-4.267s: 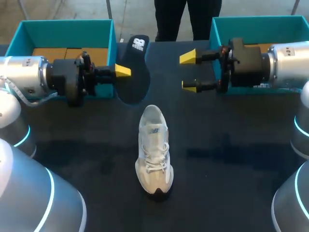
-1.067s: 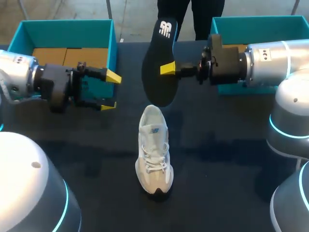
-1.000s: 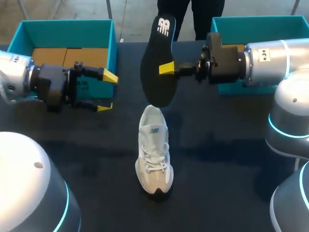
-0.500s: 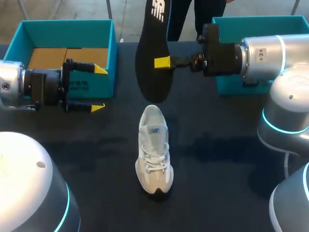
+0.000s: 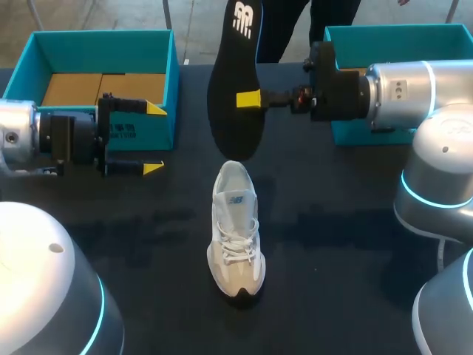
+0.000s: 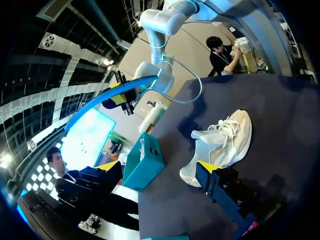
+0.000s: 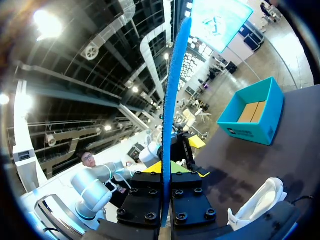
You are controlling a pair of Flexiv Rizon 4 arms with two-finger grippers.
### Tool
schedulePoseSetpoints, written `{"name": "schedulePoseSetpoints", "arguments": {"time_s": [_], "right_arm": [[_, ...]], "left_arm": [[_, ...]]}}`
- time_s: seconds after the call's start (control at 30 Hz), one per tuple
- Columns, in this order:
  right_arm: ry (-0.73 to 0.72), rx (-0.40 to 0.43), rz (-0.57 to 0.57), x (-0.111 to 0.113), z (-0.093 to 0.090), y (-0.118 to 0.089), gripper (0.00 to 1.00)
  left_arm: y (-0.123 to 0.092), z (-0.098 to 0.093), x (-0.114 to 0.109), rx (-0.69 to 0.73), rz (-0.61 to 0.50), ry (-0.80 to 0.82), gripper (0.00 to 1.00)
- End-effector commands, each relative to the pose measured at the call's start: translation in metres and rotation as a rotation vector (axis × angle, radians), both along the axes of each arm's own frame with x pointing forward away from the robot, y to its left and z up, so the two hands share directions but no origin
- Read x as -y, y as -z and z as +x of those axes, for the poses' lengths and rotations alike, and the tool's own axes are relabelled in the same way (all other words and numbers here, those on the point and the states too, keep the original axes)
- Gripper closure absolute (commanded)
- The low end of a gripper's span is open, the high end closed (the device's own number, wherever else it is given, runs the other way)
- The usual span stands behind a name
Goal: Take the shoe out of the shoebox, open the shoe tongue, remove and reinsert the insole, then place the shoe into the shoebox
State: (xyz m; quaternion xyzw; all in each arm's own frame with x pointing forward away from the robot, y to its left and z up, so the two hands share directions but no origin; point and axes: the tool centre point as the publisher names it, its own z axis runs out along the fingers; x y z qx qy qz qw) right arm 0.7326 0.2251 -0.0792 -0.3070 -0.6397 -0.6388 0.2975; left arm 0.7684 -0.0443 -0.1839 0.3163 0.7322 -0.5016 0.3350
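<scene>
You can make out no words. A white logo [image 5: 242, 16] marks the insole [image 5: 230, 111] above the right pincer [image 5: 247, 98]. The shoebox [image 5: 171, 81] label [image 5: 122, 132] behind the left pincer [image 5: 154, 138] is too small to read.

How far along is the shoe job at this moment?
Done: the shoe stands on the table, outside both boxes, and its insole is out. In hand: the right gripper holds the insole in the air; the left gripper is open. Left: reinsert the insole, box the shoe.
</scene>
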Motion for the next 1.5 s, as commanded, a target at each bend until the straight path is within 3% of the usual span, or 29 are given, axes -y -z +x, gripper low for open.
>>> {"name": "schedulePoseSetpoints", "arguments": {"time_s": [0.03, 0.4, 0.53, 0.73, 1.03, 1.5], "right_arm": [[0.002, 0.001, 0.0, -0.003, 0.0, 0.001, 1.0], [0.002, 0.001, 0.0, -0.003, 0.0, 0.001, 1.0], [-0.008, 0.112, 0.024, -0.001, 0.022, 0.007, 1.0], [-0.001, 0.261, 0.031, -0.003, 0.037, 0.012, 1.0], [-0.024, 0.375, 0.012, -0.014, 0.059, 0.035, 1.0], [-0.026, 0.373, 0.019, -0.015, 0.06, 0.038, 1.0]], "left_arm": [[0.0, -0.001, 0.0, 0.0, 0.003, -0.001, 0.0], [0.0, -0.001, 0.0, 0.0, 0.003, -0.001, 0.0], [0.005, 0.004, -0.001, -0.084, -0.008, -0.009, 0.0], [0.02, 0.012, -0.004, -0.209, -0.002, -0.063, 0.0], [0.049, 0.014, -0.006, -0.389, 0.044, -0.149, 0.0], [0.078, 0.012, 0.007, -0.627, 0.17, -0.224, 0.0]]}}
